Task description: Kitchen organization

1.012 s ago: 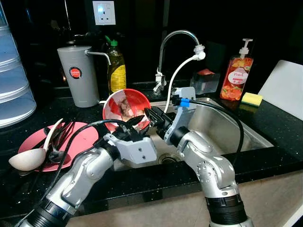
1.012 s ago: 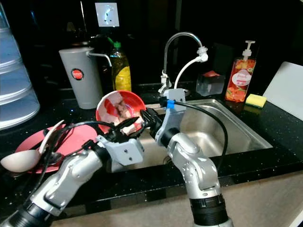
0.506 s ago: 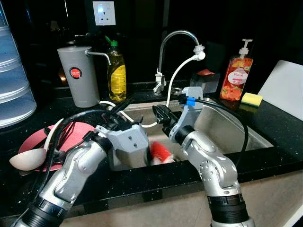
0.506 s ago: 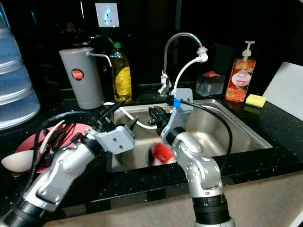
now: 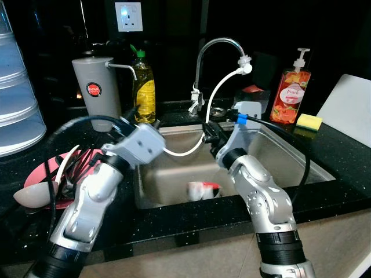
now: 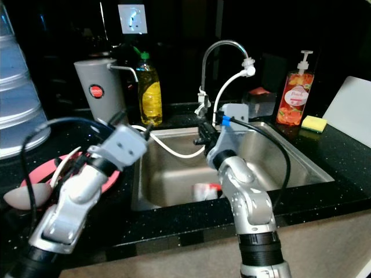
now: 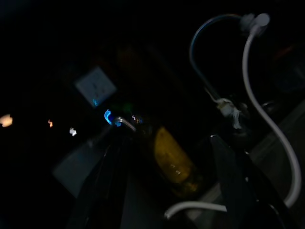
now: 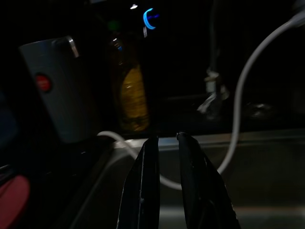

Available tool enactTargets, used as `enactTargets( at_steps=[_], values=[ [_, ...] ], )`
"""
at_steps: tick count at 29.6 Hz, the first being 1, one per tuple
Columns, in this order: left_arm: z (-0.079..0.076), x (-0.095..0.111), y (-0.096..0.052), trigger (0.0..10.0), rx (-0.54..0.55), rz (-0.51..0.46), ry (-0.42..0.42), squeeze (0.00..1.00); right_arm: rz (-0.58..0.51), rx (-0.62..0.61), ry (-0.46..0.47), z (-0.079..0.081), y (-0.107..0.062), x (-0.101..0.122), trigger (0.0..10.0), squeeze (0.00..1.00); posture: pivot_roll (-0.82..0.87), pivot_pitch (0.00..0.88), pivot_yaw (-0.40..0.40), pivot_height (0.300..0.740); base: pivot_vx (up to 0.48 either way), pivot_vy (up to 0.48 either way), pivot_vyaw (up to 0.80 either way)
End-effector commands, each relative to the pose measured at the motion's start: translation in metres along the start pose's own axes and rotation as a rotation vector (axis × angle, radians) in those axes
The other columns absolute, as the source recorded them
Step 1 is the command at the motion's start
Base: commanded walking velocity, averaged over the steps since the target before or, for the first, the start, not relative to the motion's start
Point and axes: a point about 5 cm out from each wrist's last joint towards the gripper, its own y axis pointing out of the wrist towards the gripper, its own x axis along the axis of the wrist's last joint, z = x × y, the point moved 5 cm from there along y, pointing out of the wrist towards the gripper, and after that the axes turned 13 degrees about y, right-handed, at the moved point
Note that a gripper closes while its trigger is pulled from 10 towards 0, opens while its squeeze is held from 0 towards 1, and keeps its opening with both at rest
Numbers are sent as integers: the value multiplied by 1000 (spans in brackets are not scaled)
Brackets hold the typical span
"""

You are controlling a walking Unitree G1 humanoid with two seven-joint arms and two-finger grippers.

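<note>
The red bowl [image 5: 203,190] lies on its side at the bottom of the sink [image 5: 272,159], near the drain. The left gripper [image 7: 171,181] hangs over the sink's left rim with fingers spread wide, holding nothing; the right gripper [image 8: 164,143], fingers nearly together and empty, hovers above the basin beside the white hose [image 5: 217,95]. A reach down for the bowl could snag that hose (it droops across the basin). The tipped bowl may roll when touched. The pink plate [image 5: 43,174] with utensils sits close to the left elbow.
</note>
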Motion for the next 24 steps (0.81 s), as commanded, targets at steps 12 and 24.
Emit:
enactTargets(
  at_steps=[12, 24],
  values=[
    [0, -20, -6, 10000, -166, 251, -491, 0, -155, -93, -115, -25, -12, 35, 10000, 0, -26, 29, 1, 740, 0, 0, 0],
    [36, -59, -13, 10000, -64, 546, -536, 0, -186, -138, -152, -40, -17, 44, 10000, 0, -21, 32, 3, 740, 0, 0, 0]
  ],
)
